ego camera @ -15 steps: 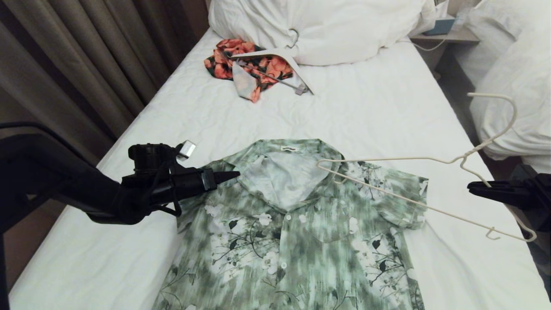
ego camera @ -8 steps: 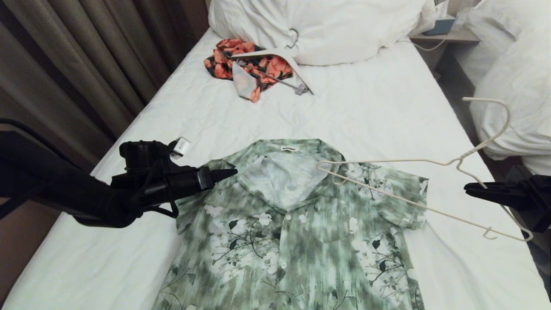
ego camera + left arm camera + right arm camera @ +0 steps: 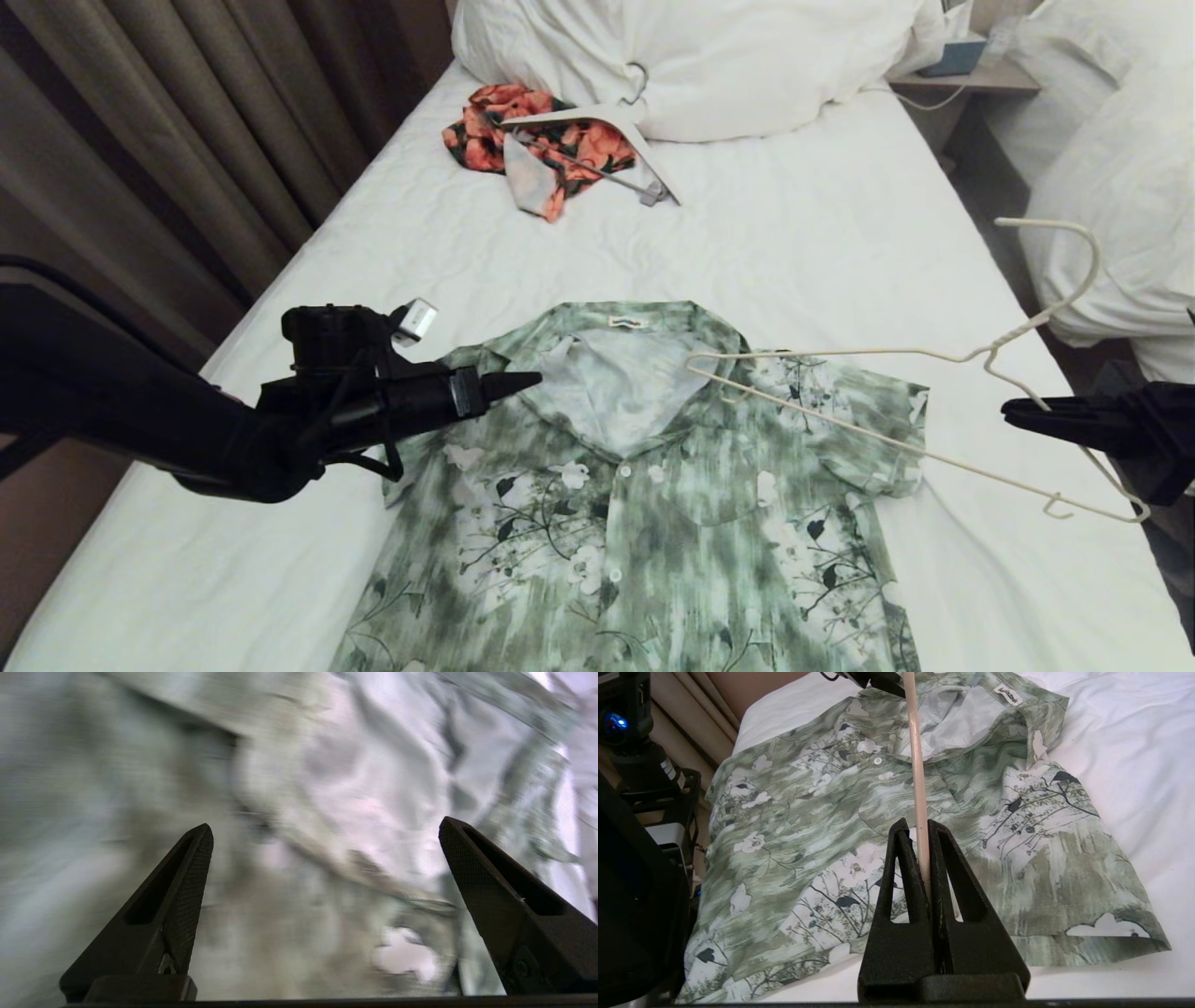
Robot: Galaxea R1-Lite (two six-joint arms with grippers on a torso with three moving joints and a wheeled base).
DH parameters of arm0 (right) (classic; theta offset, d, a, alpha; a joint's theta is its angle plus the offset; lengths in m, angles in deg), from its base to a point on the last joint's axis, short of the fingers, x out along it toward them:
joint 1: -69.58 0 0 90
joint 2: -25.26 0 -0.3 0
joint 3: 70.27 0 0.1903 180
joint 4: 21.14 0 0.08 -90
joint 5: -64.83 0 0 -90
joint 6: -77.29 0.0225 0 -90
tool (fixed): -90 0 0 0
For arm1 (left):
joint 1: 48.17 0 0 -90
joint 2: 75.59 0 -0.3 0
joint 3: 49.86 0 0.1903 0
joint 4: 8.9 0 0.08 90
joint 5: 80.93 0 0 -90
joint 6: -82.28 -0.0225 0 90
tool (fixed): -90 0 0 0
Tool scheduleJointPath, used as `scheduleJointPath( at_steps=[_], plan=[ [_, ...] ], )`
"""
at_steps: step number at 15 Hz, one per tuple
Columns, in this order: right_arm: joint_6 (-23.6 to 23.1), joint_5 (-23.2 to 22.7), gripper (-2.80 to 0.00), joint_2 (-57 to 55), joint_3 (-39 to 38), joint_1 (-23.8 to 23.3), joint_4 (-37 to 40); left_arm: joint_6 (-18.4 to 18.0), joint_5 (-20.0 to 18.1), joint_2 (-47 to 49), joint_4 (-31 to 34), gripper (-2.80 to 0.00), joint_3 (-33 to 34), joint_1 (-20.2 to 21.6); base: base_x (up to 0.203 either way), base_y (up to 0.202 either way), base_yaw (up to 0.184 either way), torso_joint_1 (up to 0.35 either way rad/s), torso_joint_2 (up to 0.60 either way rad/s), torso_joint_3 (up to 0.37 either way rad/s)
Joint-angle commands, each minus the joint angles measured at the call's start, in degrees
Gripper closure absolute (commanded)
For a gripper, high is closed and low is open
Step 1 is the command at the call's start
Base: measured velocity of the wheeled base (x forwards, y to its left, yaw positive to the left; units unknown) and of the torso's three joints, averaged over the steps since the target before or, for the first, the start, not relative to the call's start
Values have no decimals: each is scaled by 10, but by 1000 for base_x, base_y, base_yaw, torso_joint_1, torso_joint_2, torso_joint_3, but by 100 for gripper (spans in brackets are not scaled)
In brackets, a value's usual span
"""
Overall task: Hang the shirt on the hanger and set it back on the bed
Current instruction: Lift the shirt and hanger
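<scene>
Both arms are matte black. The left gripper [image 3: 523, 381] has tapered, pointed fingers [image 3: 187, 891] with a fine cross-hatched inner face and hollow triangular cut-outs. A black cable loops under its wrist, beside what may be a small silver-white camera block [image 3: 412, 322]. The right gripper [image 3: 924, 858] has matching fingers.

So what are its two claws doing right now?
Left gripper: open, empty, over the green floral shirt.
Right gripper: shut on the thin cream wire hanger.
</scene>
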Motion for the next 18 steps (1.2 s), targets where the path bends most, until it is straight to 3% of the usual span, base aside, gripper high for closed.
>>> scheduleJointPath(
  at_steps=[1, 12, 18],
  plan=[
    [-3, -5, 0, -6, -1, 0, -3, 1, -1, 5, -3, -280, -3, -11, 0, 0, 0, 0, 0, 0],
    [-2, -5, 0, -20, 5, 1, -17, 4, -2, 45, -2, -280, -61, -28, 0, 0, 0, 0, 0, 0],
    [-2, -5, 0, -27, 11, 0, -17, 23, -4, 74, -3, -280, -85, -33, 0, 0, 0, 0, 0, 0]
  ],
)
